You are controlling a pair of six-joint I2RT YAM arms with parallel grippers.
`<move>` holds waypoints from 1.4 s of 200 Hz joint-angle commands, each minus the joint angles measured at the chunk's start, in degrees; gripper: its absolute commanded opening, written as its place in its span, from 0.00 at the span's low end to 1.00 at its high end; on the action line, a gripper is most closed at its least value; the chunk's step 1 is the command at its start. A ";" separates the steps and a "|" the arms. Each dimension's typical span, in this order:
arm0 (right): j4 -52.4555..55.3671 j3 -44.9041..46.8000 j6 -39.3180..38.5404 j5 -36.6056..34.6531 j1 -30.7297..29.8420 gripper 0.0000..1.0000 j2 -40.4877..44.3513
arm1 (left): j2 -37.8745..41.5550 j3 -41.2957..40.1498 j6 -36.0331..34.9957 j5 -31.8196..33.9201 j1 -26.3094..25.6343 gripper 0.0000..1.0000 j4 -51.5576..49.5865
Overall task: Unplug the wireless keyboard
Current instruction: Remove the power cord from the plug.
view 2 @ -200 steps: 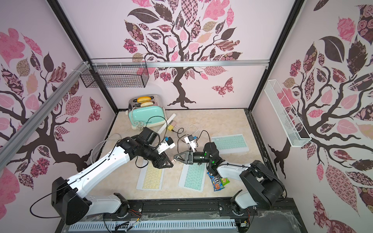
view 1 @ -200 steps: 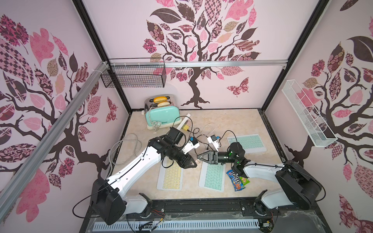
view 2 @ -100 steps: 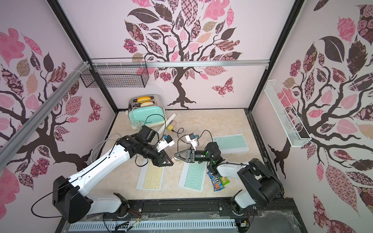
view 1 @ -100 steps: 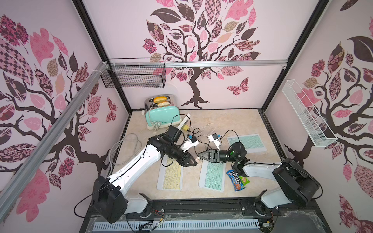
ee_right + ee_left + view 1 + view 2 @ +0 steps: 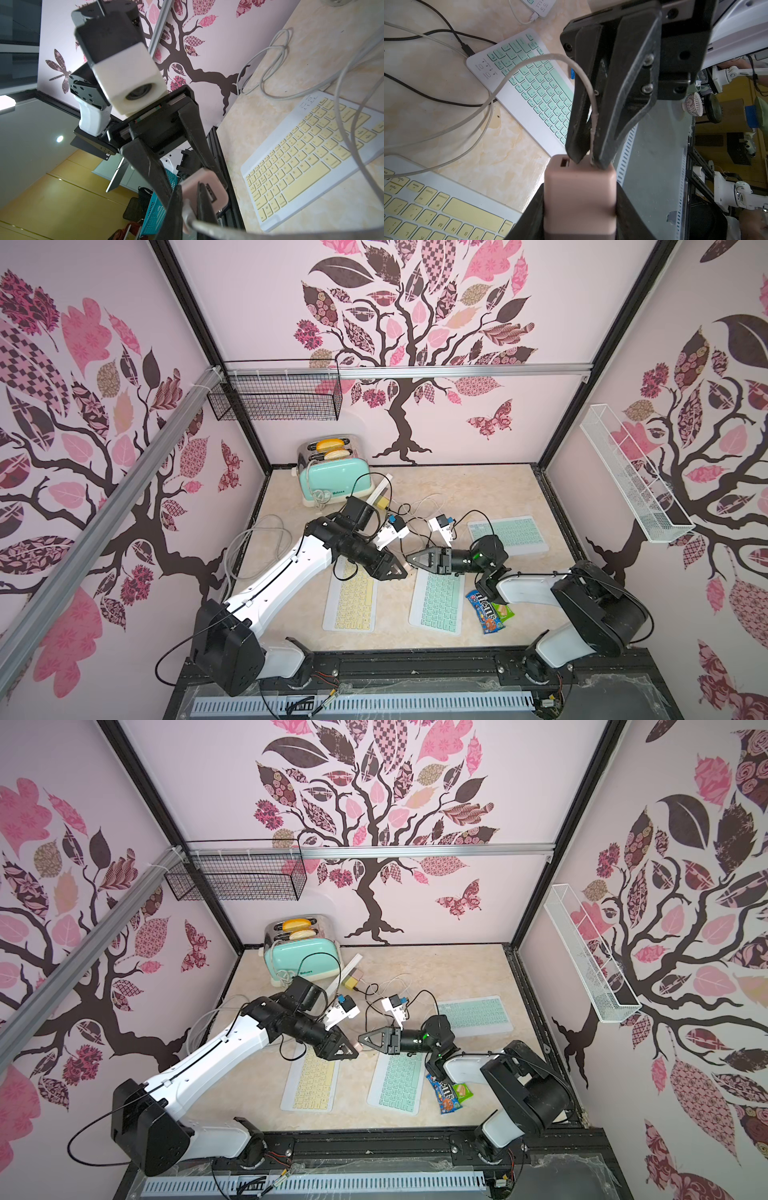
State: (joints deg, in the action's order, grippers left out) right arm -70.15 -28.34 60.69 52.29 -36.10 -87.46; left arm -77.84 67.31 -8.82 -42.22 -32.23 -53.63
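Left fingers [image 5: 529, 218] clamped on pink charger [image 5: 579, 193], right fingers [image 5: 620, 99] pinched together on its white cable plug [image 5: 594, 118]

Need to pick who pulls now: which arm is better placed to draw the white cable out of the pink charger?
Right. The right tool is shut on the white cable just at the pink charger, while the left tool grips the charger as a brace.

Bright, even light; wide-angle edge distortion
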 commanded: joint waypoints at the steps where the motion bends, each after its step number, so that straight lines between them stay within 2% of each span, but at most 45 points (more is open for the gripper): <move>1: -2.00 -0.12 3.18 -1.81 -0.59 0.03 0.29 | -0.57 1.05 0.76 -0.13 0.53 0.00 2.34; 6: -1.84 -0.11 3.57 -2.08 -0.74 0.03 0.59 | -0.76 1.07 0.97 0.14 0.65 0.00 2.47; 13: -1.26 -0.20 3.97 -2.63 -0.90 0.02 1.12 | -0.98 1.07 1.30 0.35 0.82 0.06 2.74; 27: 2.09 -0.56 3.92 -3.94 -1.25 0.00 2.89 | -1.33 1.24 2.28 1.41 1.22 0.32 3.38; 50: 13.77 -1.69 1.25 -7.08 -1.54 0.00 7.33 | -1.61 1.69 3.23 5.39 1.58 0.56 3.88; 64: 24.14 -3.16 -1.63 -9.36 -1.53 0.00 10.64 | -1.24 1.96 3.30 8.30 1.59 0.64 4.05; 79: 37.06 -5.79 -5.81 -11.89 -1.52 0.00 13.74 | -0.52 2.09 3.37 10.63 1.59 0.80 4.45; 98: 45.76 -7.96 -8.13 -13.63 -1.52 0.00 15.64 | 1.14 1.47 3.37 14.06 1.48 0.88 5.56; 125: 47.02 -9.43 -5.69 -12.92 -1.52 0.00 14.00 | 2.73 1.47 1.98 17.04 0.40 0.87 5.62; 144: 45.89 -9.87 -3.61 -12.13 -1.53 0.00 11.81 | 3.33 1.40 -0.10 21.85 -2.70 0.85 5.33; 163: 45.16 -10.45 -3.19 -11.10 -1.52 0.00 9.89 | 2.00 1.85 -2.54 25.49 -5.80 0.81 3.35; 197: 46.34 -11.82 -3.55 -9.32 -1.52 0.00 7.72 | -1.33 2.32 -3.98 28.42 -6.45 0.73 1.95; 218: 45.43 -12.16 -2.73 -8.31 -1.59 0.00 6.41 | -2.60 3.75 -4.75 27.78 -6.50 0.66 1.34; 280: 43.34 -12.62 -0.16 -6.57 -1.57 0.00 4.36 | -2.76 2.62 -5.82 23.67 -6.79 0.62 1.55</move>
State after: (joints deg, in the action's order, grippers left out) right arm -24.69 -38.65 59.24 44.10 -37.32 -82.59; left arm -80.53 69.43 -13.54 -17.04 -38.74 -51.92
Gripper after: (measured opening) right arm 0.080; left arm 0.626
